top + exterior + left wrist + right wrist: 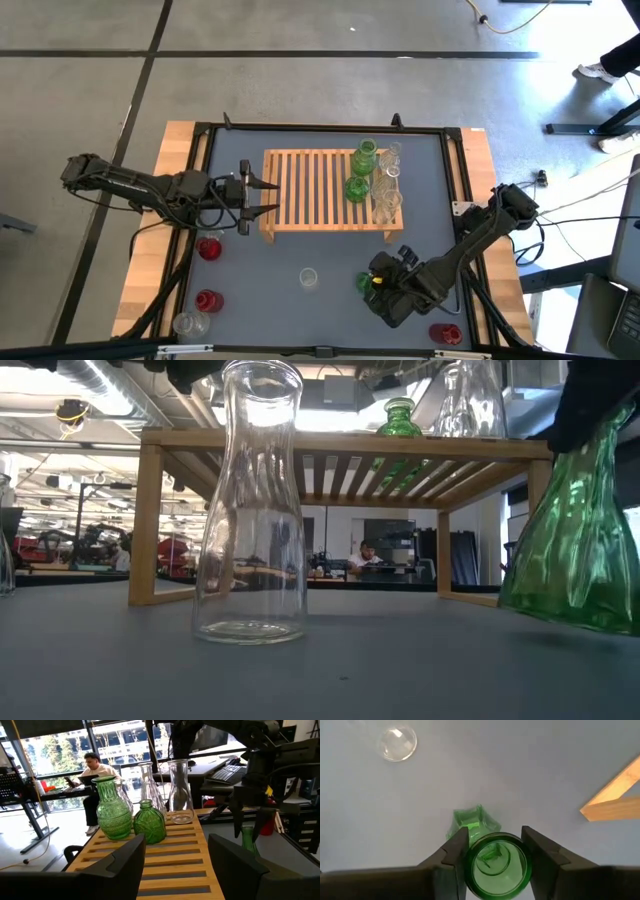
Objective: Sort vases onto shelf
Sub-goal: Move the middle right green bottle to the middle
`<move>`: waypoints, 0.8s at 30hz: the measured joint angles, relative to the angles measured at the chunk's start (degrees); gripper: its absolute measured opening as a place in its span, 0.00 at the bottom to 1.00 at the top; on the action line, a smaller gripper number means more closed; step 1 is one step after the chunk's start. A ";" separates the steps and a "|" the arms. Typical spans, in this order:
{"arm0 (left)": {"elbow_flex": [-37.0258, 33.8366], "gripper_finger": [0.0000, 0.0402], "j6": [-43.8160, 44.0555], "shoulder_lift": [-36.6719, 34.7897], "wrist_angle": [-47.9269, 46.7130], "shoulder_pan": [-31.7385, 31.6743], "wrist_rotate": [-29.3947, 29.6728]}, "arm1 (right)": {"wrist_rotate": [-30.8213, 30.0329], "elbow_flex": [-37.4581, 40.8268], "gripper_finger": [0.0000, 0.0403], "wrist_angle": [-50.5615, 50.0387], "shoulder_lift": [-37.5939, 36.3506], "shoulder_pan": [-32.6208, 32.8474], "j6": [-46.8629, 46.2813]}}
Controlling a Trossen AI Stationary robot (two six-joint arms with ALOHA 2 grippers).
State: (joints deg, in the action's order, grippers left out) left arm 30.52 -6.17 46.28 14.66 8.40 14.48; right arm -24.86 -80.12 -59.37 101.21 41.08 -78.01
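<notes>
- Shelf (pixel 325 190): in the upper middle of the high view, with green and clear vases on its right part.
- Right gripper (pixel 494 851): lower right, pinching the neck of a green vase (pixel 495 865).
- Left gripper (pixel 258 196): spread and empty, at the shelf's left edge.
- Clear vase (pixel 308 277): alone, lower middle.

Low view backlit by bright ceiling lights at 12 o'clock; near green vase (pixel 580 550) at 3 o'clock possibly soft-focused.

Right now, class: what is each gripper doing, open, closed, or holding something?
Left gripper: open, empty, at the shelf's left end.
Right gripper: closed on a green vase, gripping its neck.
</notes>
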 joint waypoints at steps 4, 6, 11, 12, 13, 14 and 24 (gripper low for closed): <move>0.00 0.52 0.01 0.00 0.00 -0.02 0.00 | 0.02 0.00 0.37 1.16 0.02 -0.64 0.32; 0.00 0.52 0.00 0.00 0.00 -0.01 0.00 | -0.89 0.00 0.39 1.86 0.02 -0.86 0.50; 0.00 0.52 0.00 0.00 0.00 0.00 0.00 | -1.88 0.00 0.52 2.63 0.00 -1.46 0.72; 0.00 0.52 0.00 0.00 0.00 -0.01 0.00 | -1.90 0.00 0.55 2.62 0.00 -1.46 0.71; 0.00 0.52 0.00 0.00 0.00 -0.01 0.00 | -1.90 0.00 0.58 2.59 0.00 -1.46 0.72; 0.00 0.52 0.00 0.00 0.00 -0.02 0.00 | -1.92 0.00 0.61 2.55 0.00 -1.46 0.77; 0.00 0.52 -0.01 0.00 -0.06 -0.02 0.00 | -2.39 0.00 0.70 -0.35 -5.59 0.09 2.38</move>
State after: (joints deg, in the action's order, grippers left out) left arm 30.52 -6.18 46.28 14.60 8.38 14.48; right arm -27.26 -80.12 -59.72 95.62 41.17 -75.62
